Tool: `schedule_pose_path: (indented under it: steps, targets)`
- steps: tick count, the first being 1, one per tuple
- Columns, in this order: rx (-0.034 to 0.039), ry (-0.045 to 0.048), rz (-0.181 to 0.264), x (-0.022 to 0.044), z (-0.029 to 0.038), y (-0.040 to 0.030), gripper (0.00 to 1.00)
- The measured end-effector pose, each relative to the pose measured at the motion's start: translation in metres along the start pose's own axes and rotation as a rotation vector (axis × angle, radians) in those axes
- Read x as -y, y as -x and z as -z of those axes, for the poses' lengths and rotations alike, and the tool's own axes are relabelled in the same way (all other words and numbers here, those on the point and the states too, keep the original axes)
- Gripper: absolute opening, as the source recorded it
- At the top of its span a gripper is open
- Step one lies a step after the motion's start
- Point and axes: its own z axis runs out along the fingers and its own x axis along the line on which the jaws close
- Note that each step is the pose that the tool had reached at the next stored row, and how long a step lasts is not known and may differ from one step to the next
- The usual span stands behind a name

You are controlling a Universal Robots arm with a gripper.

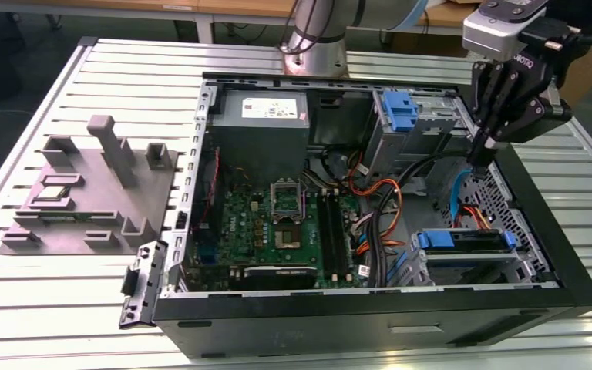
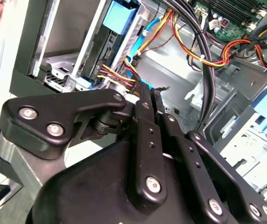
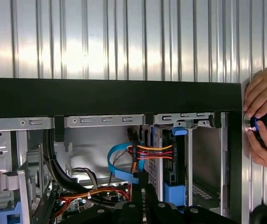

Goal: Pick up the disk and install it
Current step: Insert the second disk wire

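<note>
slatted metal table (image 1: 59, 308) under an open black case (image 1: 378, 316). exterior view: gripper (image 1: 478, 164) hanging over the case's right side, fingers pressed together, holding a blue cable; disk (image 1: 462, 240) in its blue carrier below it, toward the near corner, long axis across the bay.

second wrist view: matte black linkage, fingertips meeting above bundled cables (image 2: 208, 51).

first wrist view: hand (image 3: 263, 119) resting at the case edge.
</note>
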Motion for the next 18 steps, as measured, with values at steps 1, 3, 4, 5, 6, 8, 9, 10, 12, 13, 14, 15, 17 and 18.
schedule_pose_path:
  steps: [1,3,4,5,6,8,9,10,12,13,14,15,17,18]
  targets:
    - [0.0058,0.0002,0.0,-0.0001,0.0,-0.0009,0.18]
    - [0.0092,0.0004,-0.001,-0.0005,-0.0009,-0.0017,0.18]
    - [0.0098,0.0004,-0.001,-0.0005,-0.0018,-0.0019,0.19]
    - [0.0119,0.0004,-0.001,-0.0005,-0.0029,-0.0022,0.19]
    - [0.0144,0.0007,-0.001,-0.0006,-0.004,-0.0026,0.19]
    - [0.0148,0.0008,-0.001,-0.0007,-0.0062,-0.0033,0.25]
    - [0.0148,0.0008,-0.001,-0.0007,-0.007,-0.0035,0.25]
    - [0.0148,0.0008,-0.001,-0.0008,-0.0078,-0.0038,0.25]
    - [0.0146,0.0007,-0.001,-0.0008,-0.0094,-0.0042,0.25]
    - [0.0144,0.0007,-0.001,-0.0009,-0.0103,-0.0045,0.25]
    - [0.0145,0.0008,-0.001,-0.0009,-0.0114,-0.0047,0.25]
    - [0.0144,0.0007,-0.001,-0.0009,-0.0125,-0.005,0.25]
    - [0.0137,0.0007,-0.001,-0.001,-0.0146,-0.0056,0.25]
    - [0.0128,0.0007,-0.001,-0.001,-0.0154,-0.0058,0.25]
